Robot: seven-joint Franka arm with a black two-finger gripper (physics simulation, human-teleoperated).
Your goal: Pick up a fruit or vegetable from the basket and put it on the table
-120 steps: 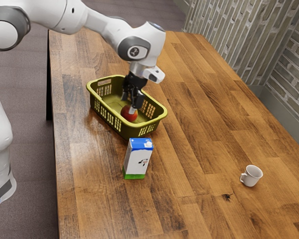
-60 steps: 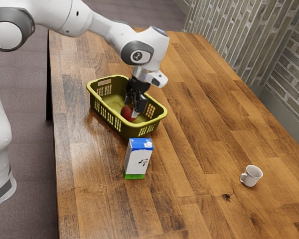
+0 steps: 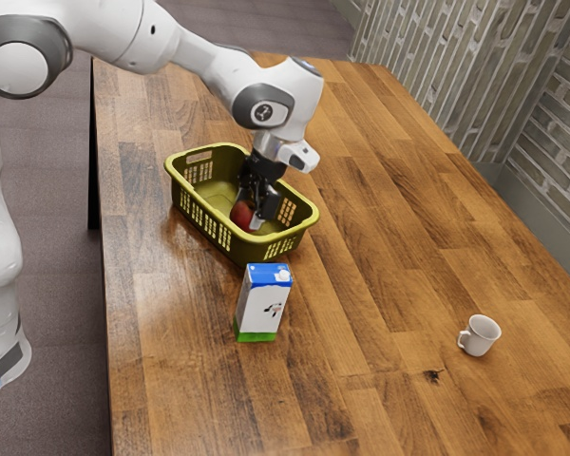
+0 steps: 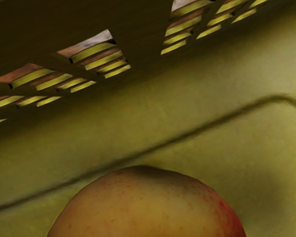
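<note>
Down inside the olive-green basket (image 3: 206, 225) is my gripper (image 3: 255, 215), right at a red fruit (image 3: 240, 214) and partly covering it. The fruit is low in the basket, toward the end near the milk carton. In the wrist view the fruit (image 4: 148, 207), yellowish with a red side, looms large at the lower edge, over the basket's floor (image 4: 227, 163). Whether the gripper is open or shut on the fruit cannot be made out.
A blue, white and green milk carton (image 3: 264, 304) stands upright on the wooden table (image 3: 370, 285), just outside the basket's near end. Farther toward the exterior view's right is a white cup (image 3: 480, 336). The basket's slotted walls surround my gripper.
My hand has moved slightly down and toward the exterior view's right, mostly in the first half second. More of the fruit is now covered by the gripper. The basket, carton and cup stand unchanged.
</note>
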